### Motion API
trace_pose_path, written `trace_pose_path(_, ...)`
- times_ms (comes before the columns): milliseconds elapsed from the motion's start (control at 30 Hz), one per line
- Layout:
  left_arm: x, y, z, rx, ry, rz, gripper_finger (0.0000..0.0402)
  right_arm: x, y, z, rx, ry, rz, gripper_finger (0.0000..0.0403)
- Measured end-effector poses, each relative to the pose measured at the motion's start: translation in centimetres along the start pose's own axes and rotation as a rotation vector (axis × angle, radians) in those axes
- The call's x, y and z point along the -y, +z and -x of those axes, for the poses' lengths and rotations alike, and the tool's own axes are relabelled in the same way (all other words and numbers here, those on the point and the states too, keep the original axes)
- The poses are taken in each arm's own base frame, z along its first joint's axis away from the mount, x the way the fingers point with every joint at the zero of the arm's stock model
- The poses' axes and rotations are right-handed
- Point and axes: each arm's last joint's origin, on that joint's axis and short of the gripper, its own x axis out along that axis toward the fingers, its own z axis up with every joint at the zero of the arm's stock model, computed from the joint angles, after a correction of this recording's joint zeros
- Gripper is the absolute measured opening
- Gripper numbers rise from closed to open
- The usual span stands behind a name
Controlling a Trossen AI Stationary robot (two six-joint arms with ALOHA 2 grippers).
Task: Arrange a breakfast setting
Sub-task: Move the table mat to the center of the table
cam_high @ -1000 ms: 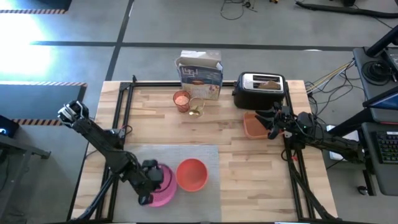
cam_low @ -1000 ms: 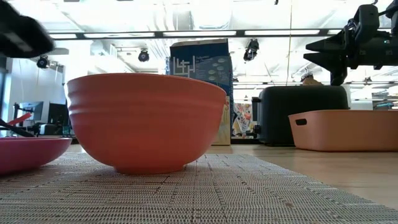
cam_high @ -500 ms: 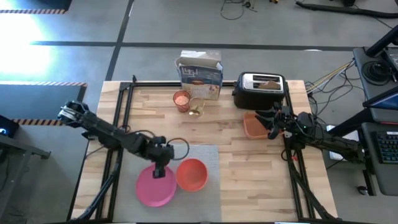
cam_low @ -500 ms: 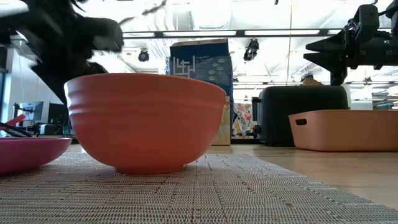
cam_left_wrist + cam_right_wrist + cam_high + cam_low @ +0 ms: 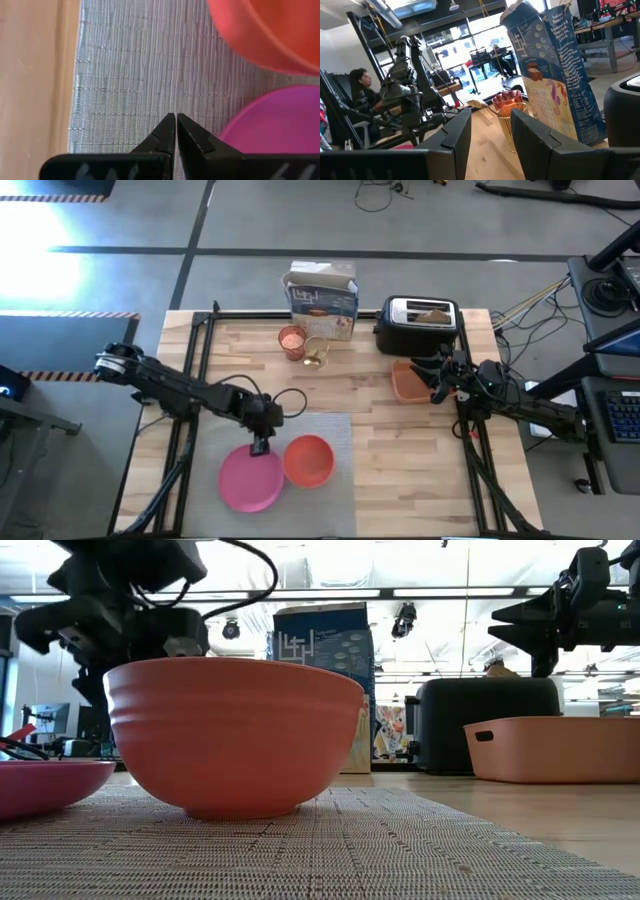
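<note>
1. Wooden table in a workshop holds a partly built breakfast setting.
2. Placed: grey placemat carrying pink plate and orange bowl, both just beside the left gripper, whose fingers are pressed together, empty.
3. Left: orange cup, clear glass and toast, well away.
4. Right gripper, partly parted and empty, waits above the orange tray.

Placemat at table's near edge; plate and bowl side by side on it, plate left. Cereal box far edge, cup and glass before it. Toaster right of box, tray before toaster.
</note>
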Motion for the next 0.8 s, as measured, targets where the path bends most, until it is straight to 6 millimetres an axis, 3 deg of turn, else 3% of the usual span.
trace_pose_path(467, -1.1, -2.0, -2.2, 0.098, -0.032, 0.014, 0.0000, 0.0, 0.0, 0.0, 0.000, 0.000, 0.000, 0.0128)
trace_pose_path(800, -1.4, -1.2, -4.7, 0.047, -0.006, -0.023, 0.0000, 0.0, 0.0, 0.0, 0.000, 0.000, 0.000, 0.0128)
